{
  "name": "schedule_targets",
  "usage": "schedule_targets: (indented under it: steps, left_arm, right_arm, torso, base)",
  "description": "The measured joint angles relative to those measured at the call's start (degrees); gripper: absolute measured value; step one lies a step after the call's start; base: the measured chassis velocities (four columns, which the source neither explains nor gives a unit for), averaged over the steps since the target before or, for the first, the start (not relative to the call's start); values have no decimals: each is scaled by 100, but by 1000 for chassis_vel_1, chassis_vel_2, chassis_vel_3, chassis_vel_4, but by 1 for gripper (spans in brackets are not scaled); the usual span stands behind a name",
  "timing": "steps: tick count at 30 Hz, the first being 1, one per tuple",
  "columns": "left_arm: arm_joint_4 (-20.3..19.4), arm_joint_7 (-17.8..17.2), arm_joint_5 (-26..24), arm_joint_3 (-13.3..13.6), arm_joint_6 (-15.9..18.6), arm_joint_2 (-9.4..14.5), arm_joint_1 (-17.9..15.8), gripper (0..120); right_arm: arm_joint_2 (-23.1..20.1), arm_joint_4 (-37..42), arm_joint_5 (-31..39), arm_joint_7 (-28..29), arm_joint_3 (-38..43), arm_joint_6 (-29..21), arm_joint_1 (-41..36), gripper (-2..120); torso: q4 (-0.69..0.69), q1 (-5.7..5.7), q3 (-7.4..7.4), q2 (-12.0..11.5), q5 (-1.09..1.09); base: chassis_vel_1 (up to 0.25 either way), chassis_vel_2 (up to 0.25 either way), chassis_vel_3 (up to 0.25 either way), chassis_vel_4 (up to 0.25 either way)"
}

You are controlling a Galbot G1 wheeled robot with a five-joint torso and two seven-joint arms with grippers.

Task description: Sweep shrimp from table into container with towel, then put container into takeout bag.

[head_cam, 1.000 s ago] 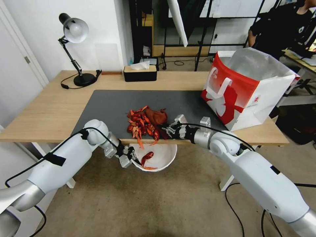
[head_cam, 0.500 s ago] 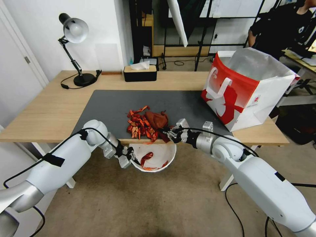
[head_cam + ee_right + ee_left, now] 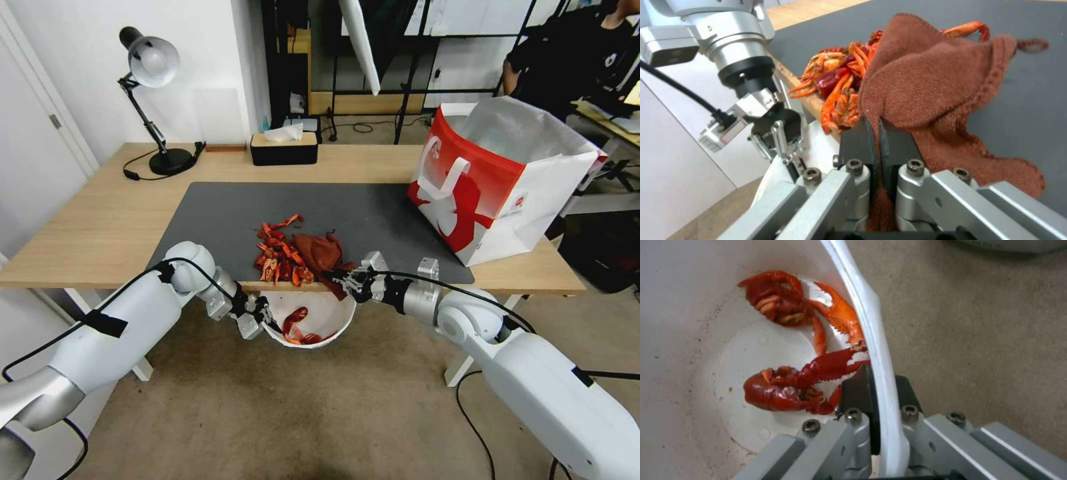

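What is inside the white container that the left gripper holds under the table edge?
Inside the container lie a few red shrimp on its stained floor. The left gripper clamps the rim. The table edge hides the far part of the inside.

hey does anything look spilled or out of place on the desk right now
Yes. Loose shrimp lie heaped on the dark mat at the table's front edge, beside the towel pinched by the right gripper. A few sit in the bowl, which the left gripper holds by its rim below the edge.
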Motion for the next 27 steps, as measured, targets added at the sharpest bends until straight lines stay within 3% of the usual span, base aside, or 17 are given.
schedule_targets:
  steps: [27]
  left_arm:
    - [-11, 0, -30, -40, -15, 40, 25, 0]
  right_arm:
    - [-150, 583, -69, -133, 437, 55, -842, 0]
  torso:
    - [0, 0, 1, 0, 0]
  base:
    - [0, 0, 0, 0]
